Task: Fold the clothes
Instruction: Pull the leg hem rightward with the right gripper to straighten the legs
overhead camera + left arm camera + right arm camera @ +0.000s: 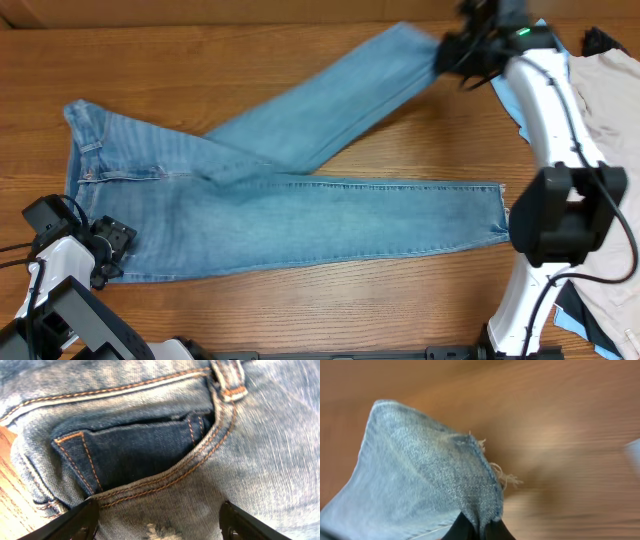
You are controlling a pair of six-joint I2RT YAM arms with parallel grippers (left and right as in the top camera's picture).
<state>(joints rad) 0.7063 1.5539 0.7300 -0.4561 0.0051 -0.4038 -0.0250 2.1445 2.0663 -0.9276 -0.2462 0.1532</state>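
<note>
Jeans (300, 215): 1 pair, faded light-blue denim, spread flat on the wooden table (300, 60).
- Waistband end lies under and just beside the left gripper (160, 521). 1 leg runs straight away from it toward the right arm's base.
- The other leg angles off from the waist and ends at the right gripper (479, 530).

Left gripper: spread wide, 2 dark fingers (75, 520) set apart. A stitched front pocket (140, 450) with darker lining sits just ahead of them, and a belt loop (230, 380) beyond that. Cannot tell whether the fingers touch the denim.

Right gripper: pressed together on the frayed hem (492, 472) of the angled leg, with cloth pinched between the tips. The leg hangs forward of the grip, clear of the table. The wood behind is blurred in the right wrist view.

Surroundings: a sky-blue shirt (512, 105) lies beside the right arm. A large beige garment (610, 100) is on the far side of that arm from the jeans.
</note>
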